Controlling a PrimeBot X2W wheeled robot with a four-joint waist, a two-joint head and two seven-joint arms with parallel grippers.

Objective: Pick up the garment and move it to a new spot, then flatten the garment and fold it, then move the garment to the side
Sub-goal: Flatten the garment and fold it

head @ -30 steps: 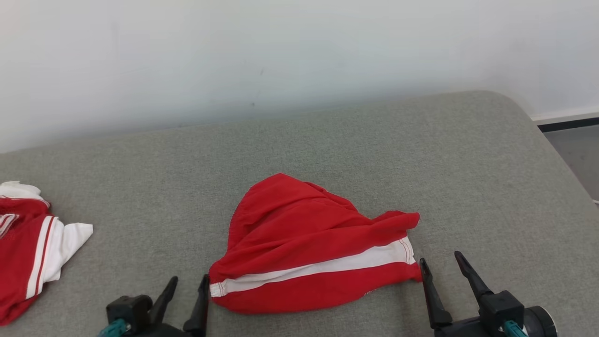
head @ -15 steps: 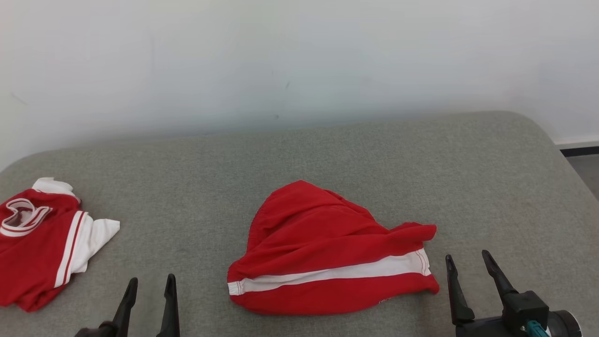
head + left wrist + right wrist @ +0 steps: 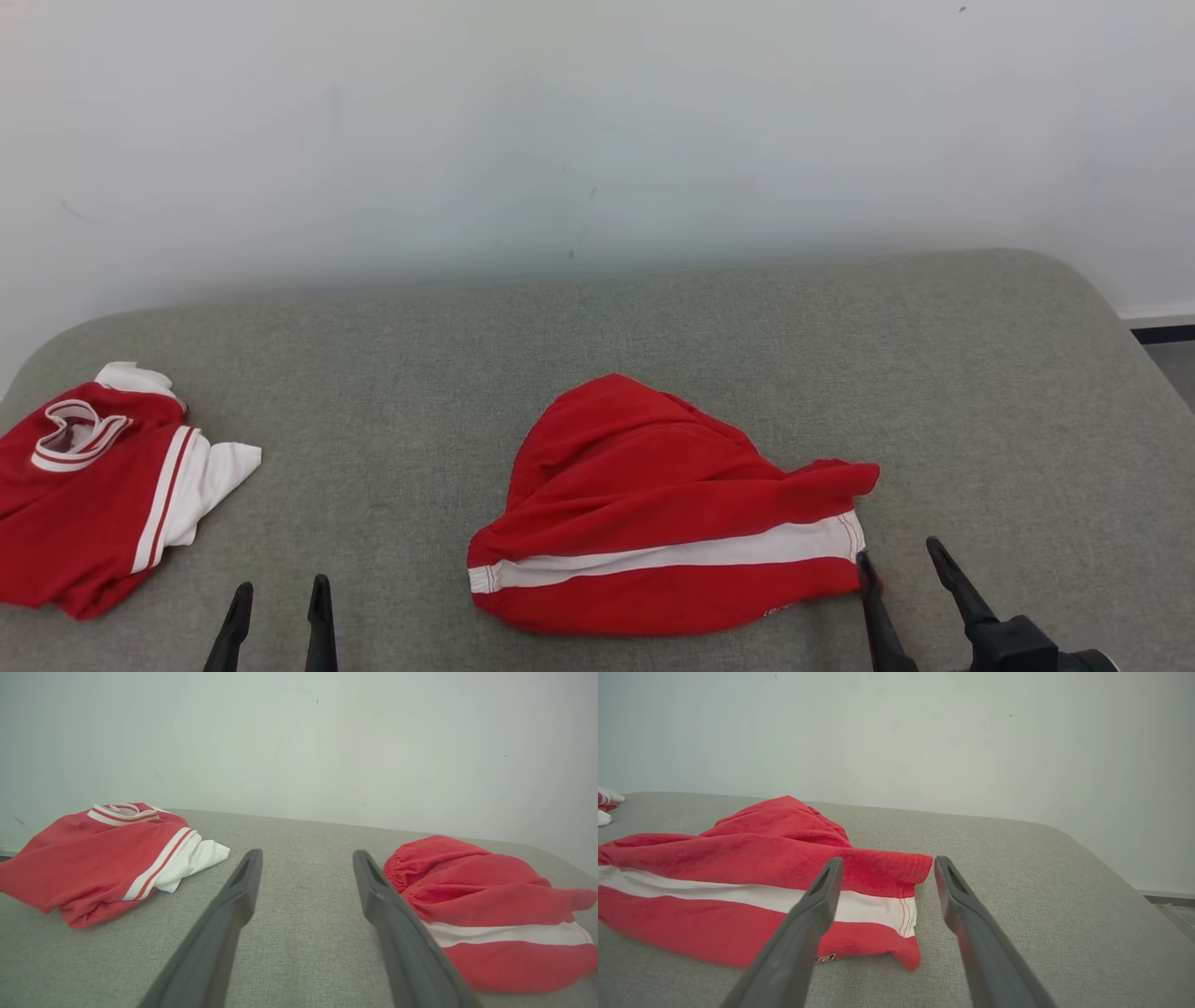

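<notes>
Clothes, counted: two, both lying on the grey padded surface [image 3: 392, 373].
Red garment [image 3: 672, 523]: one. It is a pair of red shorts with one wide white stripe along the side. It lies bunched and wrinkled, not flat. The stretchy waist end is on its far left side, and the leg hem is at its right end.
Red and white shirt [image 3: 84, 504]: one. It lies crumpled well to the left of the red garment, near the left edge of the padded surface. Its neck hole faces up.
Claws, counted: two, each with two long dark fingers.
Left claw [image 3: 283, 586]: it is to the left of the red garment, in the bare gap between the garment and the shirt. Its two fingers are spread apart and hold nothing. It does not touch the garment.
Right claw [image 3: 897, 551]: it is right at the red garment's right end, by the leg hem. Its fingers are spread apart and grip nothing. One finger tip is at the hem corner; I cannot tell if it touches the cloth. The other finger is over bare grey, just past the garment.
Wall [image 3: 560, 121]: one, plain and pale, behind the red garment at the far edge of the padded surface.
</notes>
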